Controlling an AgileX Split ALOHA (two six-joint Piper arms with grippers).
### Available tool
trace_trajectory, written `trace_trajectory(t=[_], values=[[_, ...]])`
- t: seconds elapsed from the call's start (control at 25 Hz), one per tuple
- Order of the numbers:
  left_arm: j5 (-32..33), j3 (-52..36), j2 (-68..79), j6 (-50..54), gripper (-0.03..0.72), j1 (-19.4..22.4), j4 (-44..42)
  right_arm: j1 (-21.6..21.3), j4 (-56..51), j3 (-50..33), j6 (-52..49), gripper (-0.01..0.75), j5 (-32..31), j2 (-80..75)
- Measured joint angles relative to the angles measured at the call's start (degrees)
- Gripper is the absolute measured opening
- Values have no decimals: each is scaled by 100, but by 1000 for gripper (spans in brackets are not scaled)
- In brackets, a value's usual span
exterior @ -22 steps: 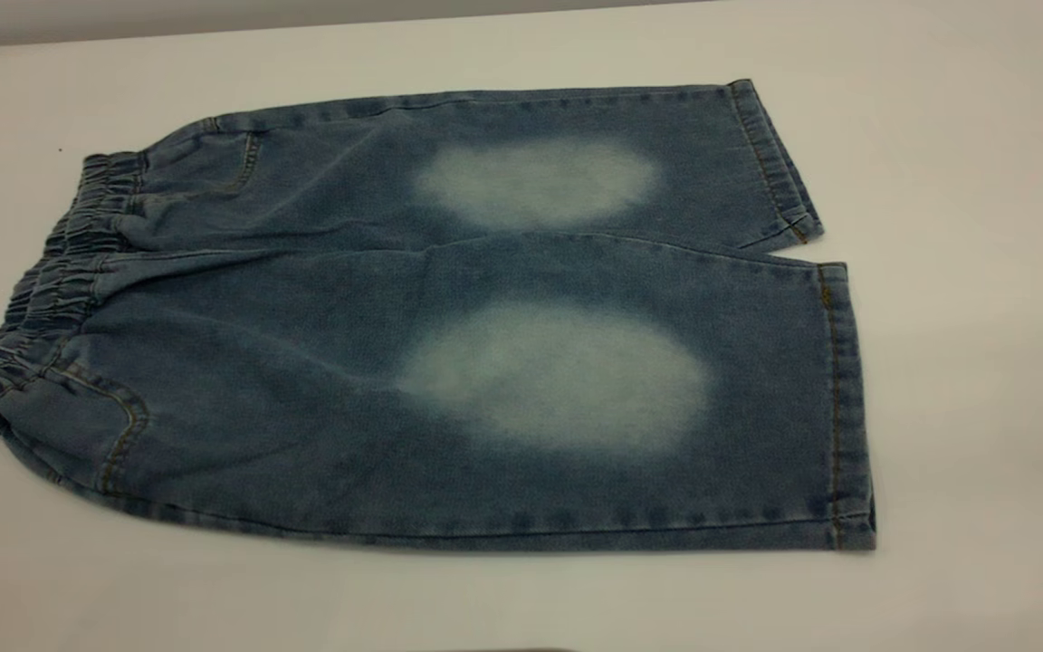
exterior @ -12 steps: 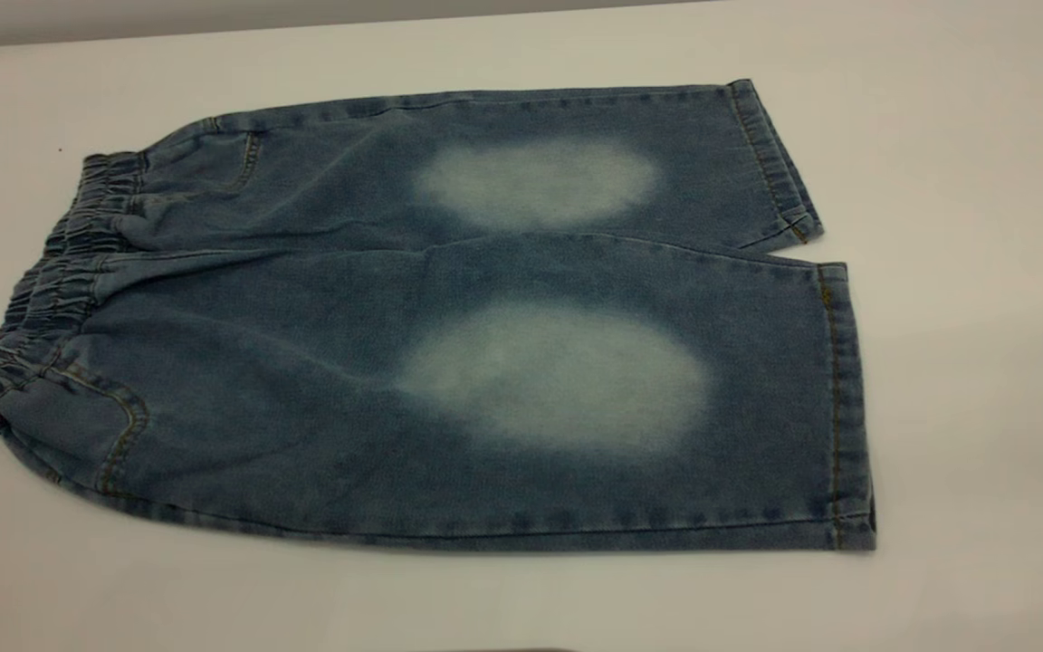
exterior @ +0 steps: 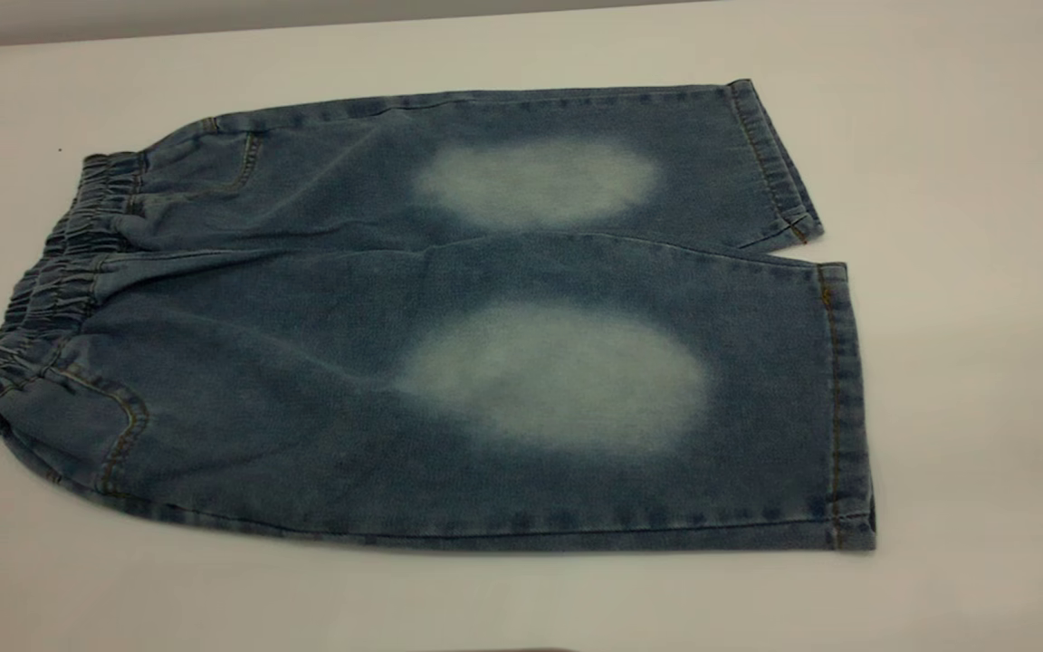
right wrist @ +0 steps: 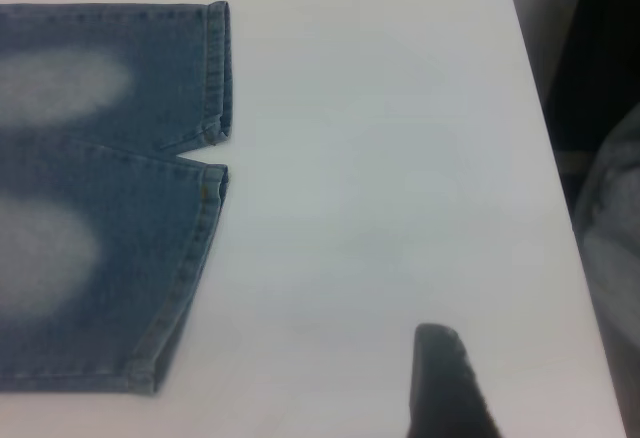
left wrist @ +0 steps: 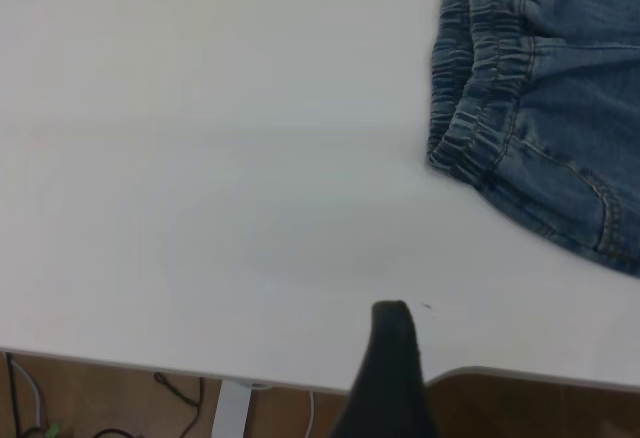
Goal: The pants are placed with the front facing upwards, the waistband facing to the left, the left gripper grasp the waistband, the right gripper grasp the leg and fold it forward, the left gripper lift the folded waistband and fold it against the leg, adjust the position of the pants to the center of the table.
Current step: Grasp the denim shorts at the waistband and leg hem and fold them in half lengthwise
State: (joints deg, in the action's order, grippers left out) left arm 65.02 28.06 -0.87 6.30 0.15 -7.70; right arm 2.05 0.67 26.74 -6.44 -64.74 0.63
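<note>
Short, wide blue denim pants (exterior: 449,335) lie flat and unfolded on the large plain white surface (exterior: 965,181), front side up. The ruched, elastic-gathered darker denim waistband (exterior: 37,299) sits at the left in the exterior view; both hems point right. Each leg carries one pale faded oval patch — the far leg (exterior: 521,163) lies toward the back edge, the near leg (exterior: 576,398) toward the front, and the near one looks wider. The two legs meet along a centre seam and part slightly at the hems, where a small notch of white surface shows between them. A stitched patch pocket (exterior: 96,426) sits at the near corner just beside the waistband, another at the far corner.

Neither arm appears in the exterior view.

Left wrist view: one black finger tip of the left gripper (left wrist: 392,358) shows above the surface's edge, well apart from the bunched waistband. Only one finger is visible, so whether the jaws are open or closed cannot be told; nothing is seen in them.

Right wrist view: one black finger tip of the right gripper (right wrist: 440,378) shows over bare white surface, well apart from the stitched hems — jaws likewise cannot be told.
</note>
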Motion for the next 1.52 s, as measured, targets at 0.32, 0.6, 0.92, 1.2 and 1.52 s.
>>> trace_trajectory(t=[0.32, 0.6, 0.92, 1.2, 1.52], values=[[0, 0, 0, 0, 559, 0, 0, 0, 0, 0, 0, 342, 0, 0], [0, 0, 0, 0, 559, 0, 0, 0, 0, 0, 0, 342, 0, 0], [0, 0, 0, 12, 559, 0, 0, 0, 6, 0, 0, 328, 0, 0], [0, 0, 0, 6, 559, 0, 0, 0, 6, 0, -27, 300, 0, 0], [-143, 178, 631, 133, 559, 0, 0, 0, -477, 84, -81, 356, 255, -691]])
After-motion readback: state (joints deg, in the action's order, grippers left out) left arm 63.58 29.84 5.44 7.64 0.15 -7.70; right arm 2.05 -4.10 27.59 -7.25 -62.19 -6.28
